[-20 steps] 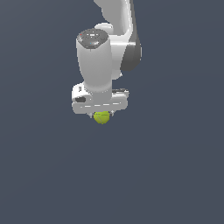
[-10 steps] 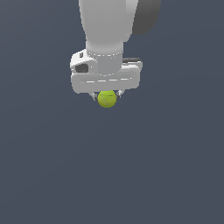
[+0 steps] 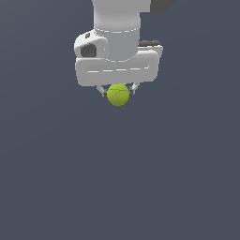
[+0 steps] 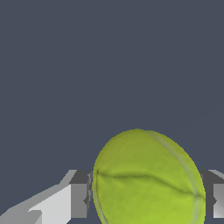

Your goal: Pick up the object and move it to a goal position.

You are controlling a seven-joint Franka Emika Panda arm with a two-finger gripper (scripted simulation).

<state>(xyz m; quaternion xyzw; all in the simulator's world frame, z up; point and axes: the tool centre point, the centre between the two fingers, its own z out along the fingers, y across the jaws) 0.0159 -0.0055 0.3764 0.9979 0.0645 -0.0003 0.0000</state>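
Yellow-green felt fills the lower part of my wrist view: the tennis ball, with its faint seam curving across the face, sits squarely between the two grey fingers, one pressed to each side of it. I read that as a firm clamp, the pads meeting the ball at its widest girth so it cannot roll out forward or back.

In the exterior view the ball hangs in the upper middle of the frame, directly under the broad white gripper, with only the finger tips peeking out either side of it. The ball is narrower than the white hand above it, which is why so little of the fingers shows. Nothing lies beneath it but flat dark grey; I see no shadow or contact line, so I judge it lifted and being carried rather than resting on any desk.

No goal marker shows in either view, so I cannot say how far the carry has to go. My concern is simply keeping the squeeze centred while I steer.
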